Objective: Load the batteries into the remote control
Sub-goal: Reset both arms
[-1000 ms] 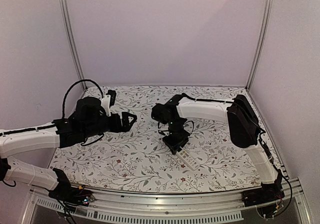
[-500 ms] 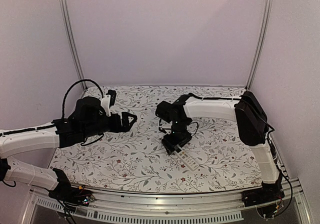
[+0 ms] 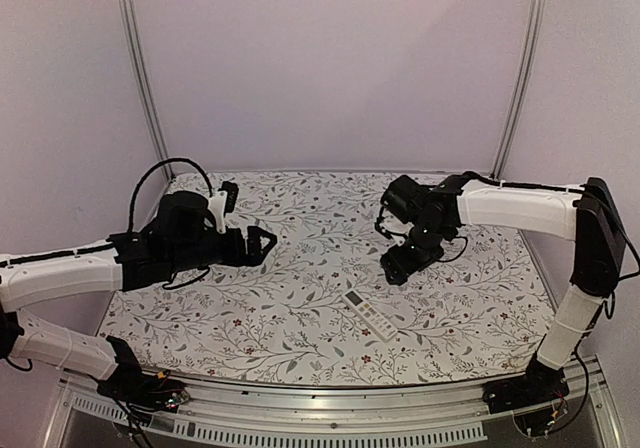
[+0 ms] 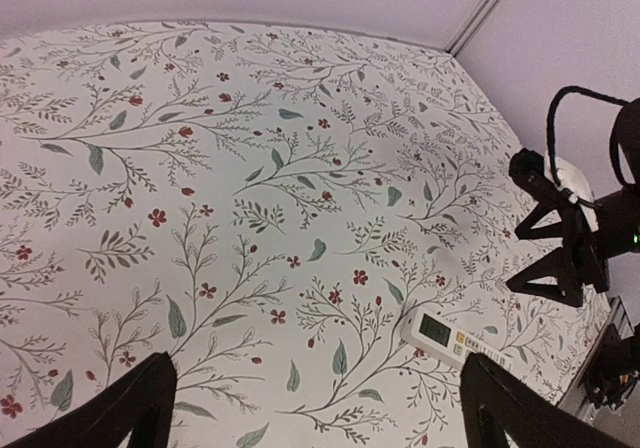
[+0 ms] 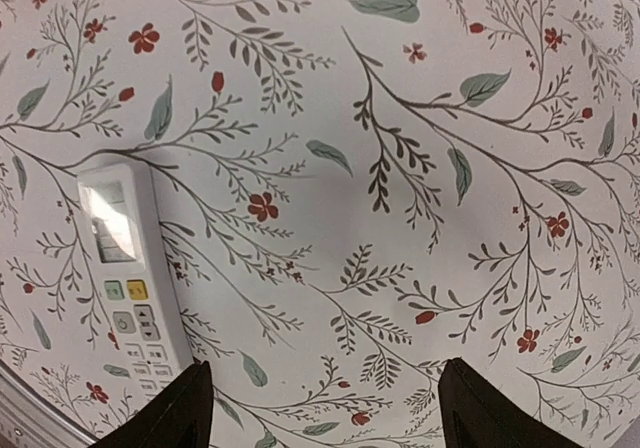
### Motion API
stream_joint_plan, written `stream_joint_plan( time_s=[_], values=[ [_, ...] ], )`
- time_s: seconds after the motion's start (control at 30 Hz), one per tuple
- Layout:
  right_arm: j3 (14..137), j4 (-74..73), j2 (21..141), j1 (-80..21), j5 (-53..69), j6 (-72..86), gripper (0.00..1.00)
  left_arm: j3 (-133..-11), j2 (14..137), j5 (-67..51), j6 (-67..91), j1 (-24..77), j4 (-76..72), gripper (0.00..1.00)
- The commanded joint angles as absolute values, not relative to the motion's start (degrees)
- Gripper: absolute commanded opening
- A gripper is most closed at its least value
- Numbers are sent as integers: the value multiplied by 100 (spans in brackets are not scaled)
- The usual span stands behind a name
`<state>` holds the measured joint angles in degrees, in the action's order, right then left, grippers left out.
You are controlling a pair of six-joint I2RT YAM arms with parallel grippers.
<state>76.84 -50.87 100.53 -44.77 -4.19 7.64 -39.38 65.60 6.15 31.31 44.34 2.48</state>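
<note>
— Jaws first: left jaws?
— Spread wide. Fingers (image 4: 125, 408) far apart at the bottom corners of the left wrist view, with only the flower-printed tabletop (image 3: 250, 318) between them. Nothing pinched. Hanging over the left half of the tabletop, pointed toward the middle.

— Right jaws?
— Parted too, gripping nothing. Fingertips (image 5: 195, 403) dark at the lower edge of the right wrist view, bare leaf-and-berry print in the gap. Hovering over the right-centre of the tabletop, angled downward off the white right arm (image 3: 520, 208).

— And the remote control (image 3: 370, 315)?
— Flat on the tabletop, face up, toward the near side and a little right of centre. Set on a diagonal in the top view, display end toward the far left, button end toward the near right.

— Touching either jaws?
— No. Near the right jaws but apart from them, on their near side. Well apart from the left jaws.

— Seen from the wrists?
— Low and right in the left wrist view (image 4: 455, 340). At the left edge of the right wrist view (image 5: 130, 278), off to the side of one finger, outside the gap. Pale display on top, green and yellow buttons under it, rows of small grey keys below.
</note>
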Motion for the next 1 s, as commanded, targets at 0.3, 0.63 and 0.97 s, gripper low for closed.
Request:
stream_joint_plan(
  time_s=[0.3,0.63,0.97],
  values=[
    [6982,-4851,10723,-4947,-948,467,78,-4232,6758,614,2993,4447,471,100],
    [6915,-4550,11068,-5391,-271,458,78,-4315,6701,562,2993,4447,494,99],
    [6991,-4124,11245,-5949,683,1144,79,-4309,6814,571,3026,4447,466,100]
  ],
)
